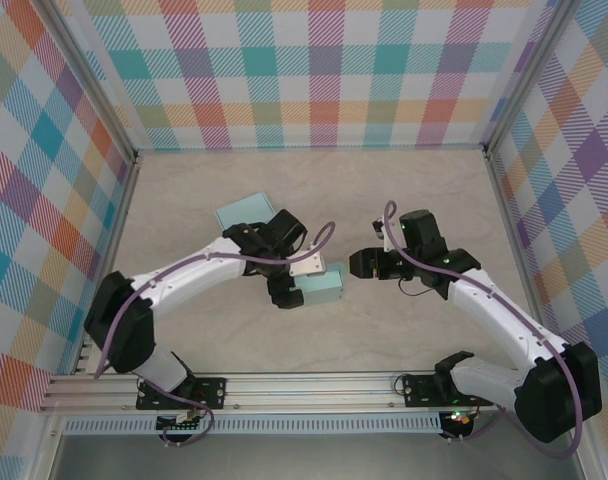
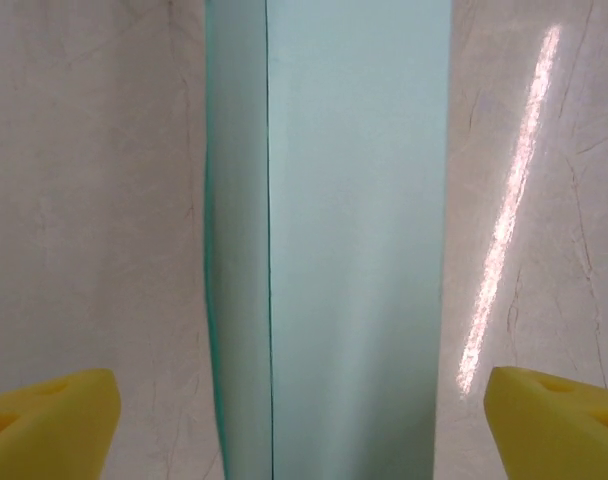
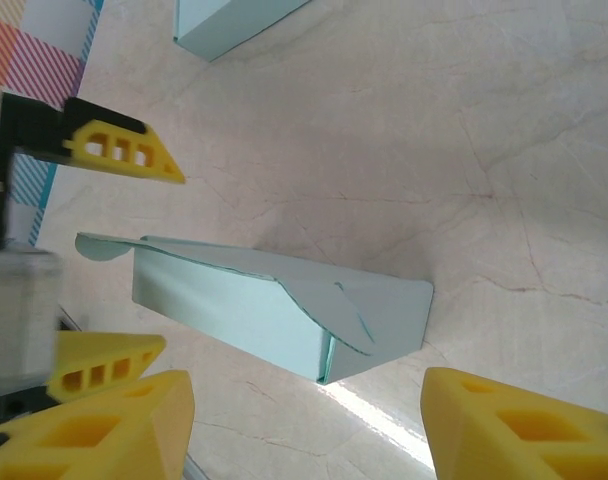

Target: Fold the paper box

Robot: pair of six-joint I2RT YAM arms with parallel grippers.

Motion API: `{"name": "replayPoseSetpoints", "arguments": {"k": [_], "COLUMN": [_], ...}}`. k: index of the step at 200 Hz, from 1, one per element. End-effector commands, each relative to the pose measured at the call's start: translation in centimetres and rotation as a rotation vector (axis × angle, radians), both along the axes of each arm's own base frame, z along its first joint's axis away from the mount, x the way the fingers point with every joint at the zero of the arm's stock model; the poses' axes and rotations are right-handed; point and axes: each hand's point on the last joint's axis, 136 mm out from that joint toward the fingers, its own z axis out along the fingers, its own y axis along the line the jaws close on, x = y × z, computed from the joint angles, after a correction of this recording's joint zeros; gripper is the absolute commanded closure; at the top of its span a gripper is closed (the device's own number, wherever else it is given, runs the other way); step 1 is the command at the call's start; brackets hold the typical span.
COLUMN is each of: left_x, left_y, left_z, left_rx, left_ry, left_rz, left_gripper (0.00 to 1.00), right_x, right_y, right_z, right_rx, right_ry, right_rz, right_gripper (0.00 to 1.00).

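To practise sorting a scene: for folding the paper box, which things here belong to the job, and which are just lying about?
In the job:
teal paper box
left gripper, open astride it
right gripper, open, facing its end

Lying about:
second teal box, farther back, untouched
plaid walls
marbled table

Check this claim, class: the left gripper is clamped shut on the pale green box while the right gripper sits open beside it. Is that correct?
Not quite. The left gripper is open: in the left wrist view its yellow fingers stand wide of the box on both sides, with table showing between. The right gripper does sit open beside it.
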Motion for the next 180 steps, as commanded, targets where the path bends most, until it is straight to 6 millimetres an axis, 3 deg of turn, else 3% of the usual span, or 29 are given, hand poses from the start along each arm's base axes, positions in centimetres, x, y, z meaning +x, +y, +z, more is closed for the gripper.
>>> {"name": "replayPoseSetpoints", "arguments": {"k": [1,40,67,106,139,180], "left_x": [0.0,0.2,-0.5,-0.6,-1.7,-1.7], "left_y": [0.5,3.1,5.5,10.0,9.3,8.1], "left_z": [2.7,7.6,8.7,8.4,7.5,5.5], "left_rx": [-0.117,-0.359,-0.515,-0.642,-0.690,-0.574], "left_ry": [-0.097,-0.268,-0.275,-0.249,-0.120,-0.052], "left_rz": [0.050,0.321,0.533,0.926,0.978,0.946], "left_gripper": [0.02,0.10,0.32,0.45,0.42,0.40], "right_x": [0.5,0.6,0.6,0.5,0.8,1.2], "right_y": [0.5,0.7,1.0,1.3,1.9,2.3], "right_z": [0.9,1.2,1.2,0.2,-0.3,-1.3], "right_rx": [-0.043,-0.091,-0.132,-0.217,-0.240,-0.293], "right_ry": [-0.058,-0.096,-0.116,-0.117,-0.121,-0.112], "right_rz": [0.041,0.053,0.077,0.119,0.146,0.175], "right_gripper": [0.39,0.39,0.41,0.42,0.42,0.44]}}
